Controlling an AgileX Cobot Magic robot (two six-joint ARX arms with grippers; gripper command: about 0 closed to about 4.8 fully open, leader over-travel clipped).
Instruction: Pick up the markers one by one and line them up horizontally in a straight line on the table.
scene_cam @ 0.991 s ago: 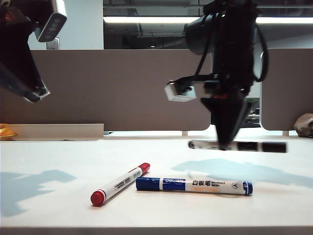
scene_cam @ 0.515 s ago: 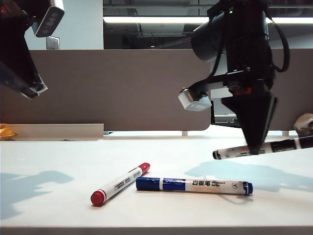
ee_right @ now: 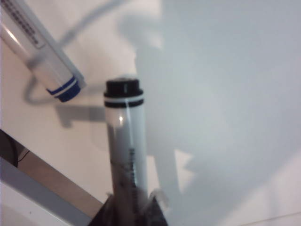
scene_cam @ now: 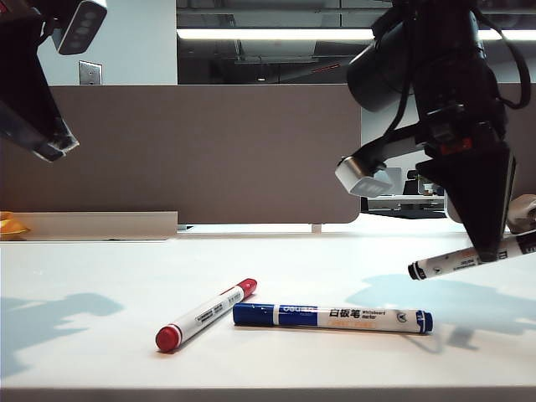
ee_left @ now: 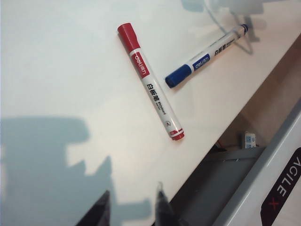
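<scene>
Carrying black marker (scene_cam: 469, 258) in right claw (scene_cam: 487, 251), tilted, above surface (scene_cam: 100, 276) at right. Left claw (ee_left: 131, 212) raised, parted, empty. Next: level marker, lower beside blue marker (scene_cam: 332, 316); red marker (scene_cam: 206, 314) untouched.

The red marker (ee_left: 150, 81) carries the brand "deli" in white on a red band next to its cap, followed along the white barrel by black Chinese characters and finer print too small to read. The blue marker (scene_cam: 332, 316) has a white word on its blue band, too blurred to spell out in the exterior view, then the characters "白板笔" and small print that seems to say "Whiteboard Marker". The black marker (ee_right: 126, 141) bears dark print that is too blurred to read, and a dark panel beyond the table's edge (ee_left: 281, 188) shows part of a word in white, "GILE", with a red "X".
</scene>
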